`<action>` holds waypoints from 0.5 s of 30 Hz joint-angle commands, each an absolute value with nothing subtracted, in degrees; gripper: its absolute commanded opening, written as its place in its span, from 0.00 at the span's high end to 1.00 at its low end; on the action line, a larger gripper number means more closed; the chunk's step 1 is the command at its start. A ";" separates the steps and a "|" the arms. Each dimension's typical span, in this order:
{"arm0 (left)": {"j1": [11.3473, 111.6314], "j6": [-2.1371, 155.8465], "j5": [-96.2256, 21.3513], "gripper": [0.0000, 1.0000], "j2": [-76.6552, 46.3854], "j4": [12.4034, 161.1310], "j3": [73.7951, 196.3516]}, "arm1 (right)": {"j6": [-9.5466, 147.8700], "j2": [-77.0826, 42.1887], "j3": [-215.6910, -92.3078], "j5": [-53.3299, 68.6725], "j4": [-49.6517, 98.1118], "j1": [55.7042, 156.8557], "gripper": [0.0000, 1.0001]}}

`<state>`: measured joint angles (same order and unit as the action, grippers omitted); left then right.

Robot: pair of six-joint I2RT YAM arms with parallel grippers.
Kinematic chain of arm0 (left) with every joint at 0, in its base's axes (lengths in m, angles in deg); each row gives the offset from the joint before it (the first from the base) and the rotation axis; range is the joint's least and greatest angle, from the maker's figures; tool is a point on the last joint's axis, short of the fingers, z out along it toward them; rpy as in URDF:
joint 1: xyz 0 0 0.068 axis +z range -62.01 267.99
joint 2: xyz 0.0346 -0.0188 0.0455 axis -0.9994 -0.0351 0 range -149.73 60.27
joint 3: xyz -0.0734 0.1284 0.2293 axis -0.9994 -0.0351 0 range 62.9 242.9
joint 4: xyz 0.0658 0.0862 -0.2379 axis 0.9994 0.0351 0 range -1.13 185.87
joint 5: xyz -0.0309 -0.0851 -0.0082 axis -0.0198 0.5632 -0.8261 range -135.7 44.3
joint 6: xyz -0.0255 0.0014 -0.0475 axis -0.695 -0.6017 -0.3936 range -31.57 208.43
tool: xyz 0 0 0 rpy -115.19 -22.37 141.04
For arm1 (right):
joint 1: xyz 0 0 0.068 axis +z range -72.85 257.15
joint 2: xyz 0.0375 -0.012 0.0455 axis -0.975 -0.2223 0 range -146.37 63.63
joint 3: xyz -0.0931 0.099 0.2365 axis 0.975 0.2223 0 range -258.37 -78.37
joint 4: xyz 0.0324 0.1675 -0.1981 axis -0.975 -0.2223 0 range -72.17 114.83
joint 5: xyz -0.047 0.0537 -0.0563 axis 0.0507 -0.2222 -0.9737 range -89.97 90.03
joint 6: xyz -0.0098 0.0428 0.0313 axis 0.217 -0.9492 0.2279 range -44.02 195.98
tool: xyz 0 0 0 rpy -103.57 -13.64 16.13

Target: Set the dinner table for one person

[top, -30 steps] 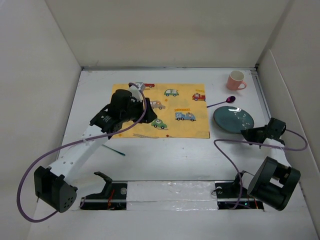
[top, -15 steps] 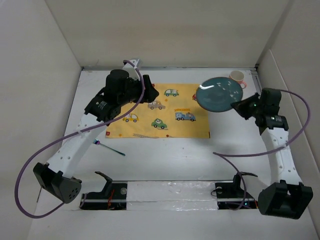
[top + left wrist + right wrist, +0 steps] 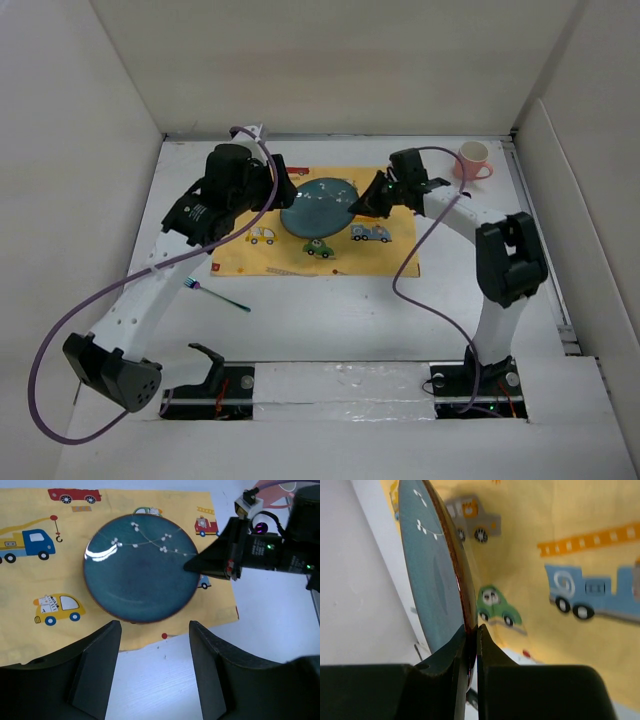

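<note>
Since half a second ago, the plate [image 3: 318,205] moves from the table's [image 3: 330,310] 1 o'clock corner to above the centre of the mat [image 3: 380,255], carried by the right gripper [image 3: 368,203]. We see its jaws narrow, pinching the plate's rim at 3 o'clock in the top view. Whether the plate touches the mat we cannot tell. The left gripper [image 3: 154,625] hovers at the plate's 9 o'clock, jaws wide, holding nothing. The table spreads beneath both arms, with the mat toward its 12 o'clock. We note the cup [image 3: 472,160] at 1 o'clock and the fork [image 3: 220,297] at 8 o'clock.
</note>
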<state>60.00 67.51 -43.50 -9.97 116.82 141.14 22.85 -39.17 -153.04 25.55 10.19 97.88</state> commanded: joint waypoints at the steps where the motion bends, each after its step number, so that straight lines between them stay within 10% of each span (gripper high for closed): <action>1: 60.22 66.73 -45.17 0.46 -6.35 117.44 139.46 | 19.99 -43.23 -164.75 30.26 23.16 98.24 1.00; 15: 60.22 65.76 -46.14 0.47 -6.17 115.68 135.41 | 15.08 -50.80 -163.80 31.05 30.70 101.85 1.00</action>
